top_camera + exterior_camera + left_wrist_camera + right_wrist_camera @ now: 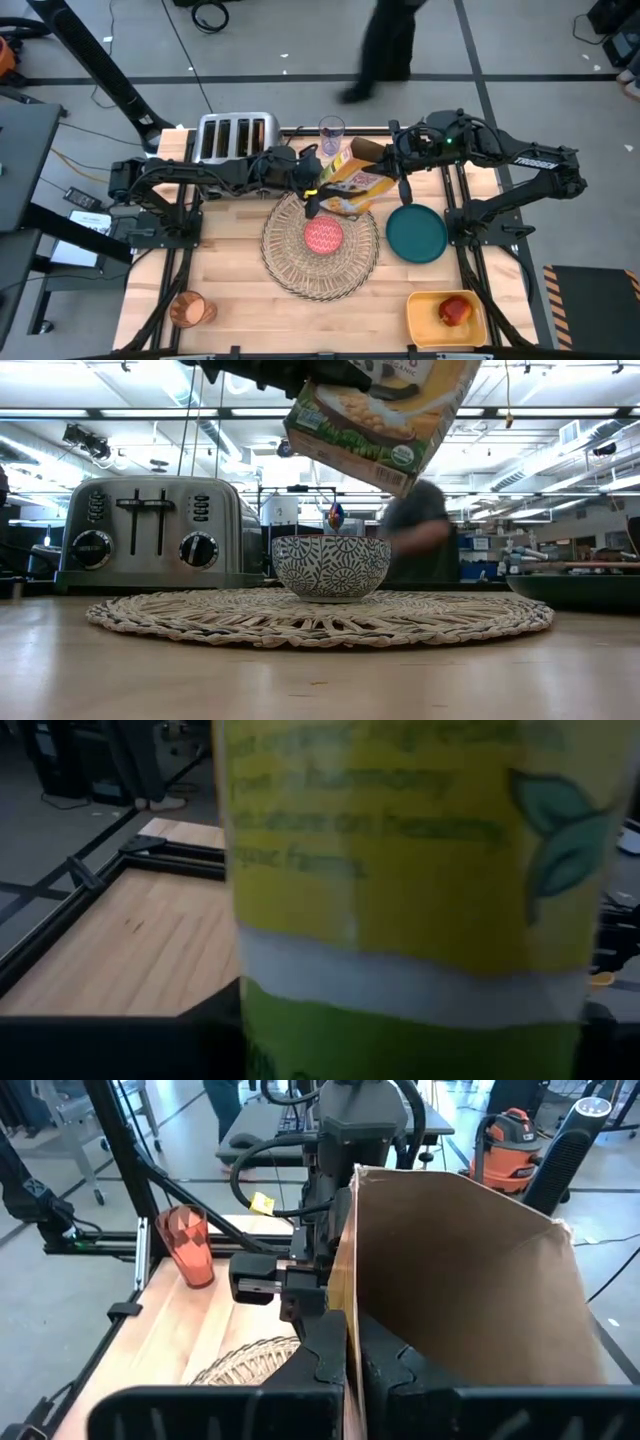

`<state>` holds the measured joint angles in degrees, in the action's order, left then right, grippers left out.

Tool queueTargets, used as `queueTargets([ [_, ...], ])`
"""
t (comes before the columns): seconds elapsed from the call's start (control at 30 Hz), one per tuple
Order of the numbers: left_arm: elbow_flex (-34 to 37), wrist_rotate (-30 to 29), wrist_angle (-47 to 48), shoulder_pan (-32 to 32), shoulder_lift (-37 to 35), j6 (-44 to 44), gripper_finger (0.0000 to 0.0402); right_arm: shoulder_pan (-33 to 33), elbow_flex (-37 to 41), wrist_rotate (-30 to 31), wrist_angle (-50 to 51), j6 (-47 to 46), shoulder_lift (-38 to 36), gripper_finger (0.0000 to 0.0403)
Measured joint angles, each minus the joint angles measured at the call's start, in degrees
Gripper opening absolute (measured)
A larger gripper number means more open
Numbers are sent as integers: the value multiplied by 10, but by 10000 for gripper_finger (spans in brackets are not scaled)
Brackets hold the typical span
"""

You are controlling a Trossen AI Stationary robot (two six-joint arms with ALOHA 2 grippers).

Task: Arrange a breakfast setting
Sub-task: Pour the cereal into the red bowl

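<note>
A yellow cereal box (358, 180) hangs tilted over the small bowl (323, 235), which is pink inside and stands on the round straw placemat (320, 262). The low view shows the box (385, 420) above the bowl (331, 567). My left gripper (310, 190) is at the box's left side and my right gripper (400, 165) at its open far-right end. The right is shut on the box; the left is still closing on it. The teal plate (416, 232) lies right of the mat. The red apple (455, 311) sits in the yellow tub. The amber cup (188, 310) stands near left. Toast and spoon do not show. My left gripper has the cereal box (400, 870) between its fingers, coming level from the table's left. The box fills its wrist view and hides the place of contact. The box is lifted clear and tilted. My right gripper pinches one wall of the box's open end (347, 1315), one finger inside the box and one outside, at the wall's edge. It comes from the table's right side. The box is clear of the table, and its brown inside (460, 1280) faces the wrist camera.
The chrome toaster (235, 137) stands at the far edge, with a clear glass (331, 130) to its right. The yellow tub (447, 318) is at the near right corner. A person (385, 45) walks past beyond the far edge.
</note>
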<state>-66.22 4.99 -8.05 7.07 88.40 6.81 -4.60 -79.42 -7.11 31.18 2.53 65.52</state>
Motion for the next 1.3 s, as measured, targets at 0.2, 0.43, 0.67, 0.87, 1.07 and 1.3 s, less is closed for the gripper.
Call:
queueTargets([
  [0.2, 0, -2, -1, 0, 0, 0, 106, 0, 0, 28, -3, -28, 0, 51],
  [0.43, -2, -3, 4, 2, -16, 3, 97, 0, 0, 38, -93, -24, -21, 133],
  [0.67, -29, -12, 40, 8, -71, 0, 96, -1, -1, 119, -217, 41, -110, 218],
  [0.87, -42, -34, 28, 14, -144, 1, 96, -5, 21, 182, -161, 27, -168, 259],
  [1.07, -57, -51, -21, 18, -199, 2, 96, -6, 145, 180, -204, -46, -183, 260],
  [1.3, -57, -53, -127, 18, -225, 5, 95, 1, 314, 146, -540, -81, -114, 275],
])
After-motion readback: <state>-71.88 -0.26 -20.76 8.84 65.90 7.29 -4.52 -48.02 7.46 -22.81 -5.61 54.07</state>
